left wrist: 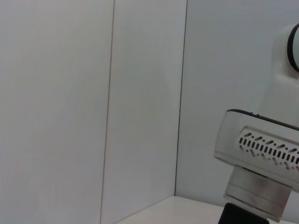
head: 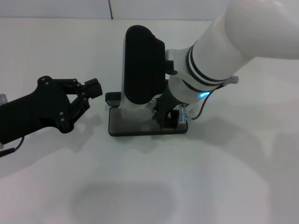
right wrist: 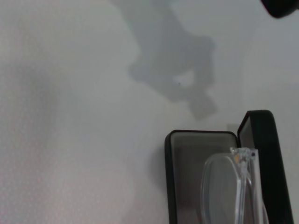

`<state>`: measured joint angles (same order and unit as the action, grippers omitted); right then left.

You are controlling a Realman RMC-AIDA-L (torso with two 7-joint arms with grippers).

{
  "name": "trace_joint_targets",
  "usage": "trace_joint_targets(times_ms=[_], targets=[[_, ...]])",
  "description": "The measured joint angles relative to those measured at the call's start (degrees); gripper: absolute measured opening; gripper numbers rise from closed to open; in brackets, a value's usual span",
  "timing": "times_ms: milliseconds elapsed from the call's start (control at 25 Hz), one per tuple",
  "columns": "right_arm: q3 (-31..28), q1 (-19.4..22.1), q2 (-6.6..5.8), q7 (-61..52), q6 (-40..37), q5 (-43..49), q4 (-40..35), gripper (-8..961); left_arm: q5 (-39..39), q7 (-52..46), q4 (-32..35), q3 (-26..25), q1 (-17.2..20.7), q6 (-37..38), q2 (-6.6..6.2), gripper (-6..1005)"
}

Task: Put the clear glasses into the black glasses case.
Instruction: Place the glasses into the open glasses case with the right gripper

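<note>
1. Centrally, the black glasses case (head: pixel 135 128) lies open on the white table (head: pixel 224 177), its grey-lined tray flat and its lid (head: pixel 142 65) standing up on the far side.
2. Coming in from the far right, the right arm reaches down so that the right gripper (head: pixel 164 114) sits over the right part of the tray, its dark fingers above the case.
3. Seen from the right wrist, the clear glasses (right wrist: pixel 233 186) hang over the grey lining of the tray, one transparent lens and its clear hinge block showing just beside the raised lid edge (right wrist: pixel 266 158); whether they touch the lining I cannot tell.
4. Whether the right jaws are clamped on the glasses I cannot tell, since the contact is hidden by the arm and the lid.
5. Left of the case and apart from it, the left gripper (head: pixel 89 95) hovers above the table with its black jaws nearly shut, holding nothing.
</note>
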<state>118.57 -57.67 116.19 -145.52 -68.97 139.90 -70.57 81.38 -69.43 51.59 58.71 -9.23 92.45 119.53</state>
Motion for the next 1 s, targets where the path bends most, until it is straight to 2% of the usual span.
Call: trace_joint_targets(times_ms=[1000], targets=[[-0.23, 0.74, 0.00, 0.59, 0.02, 0.58, -0.79, 114, 0.10, -0.24, 0.01, 0.00, -0.10, 0.01, -0.16, 62]])
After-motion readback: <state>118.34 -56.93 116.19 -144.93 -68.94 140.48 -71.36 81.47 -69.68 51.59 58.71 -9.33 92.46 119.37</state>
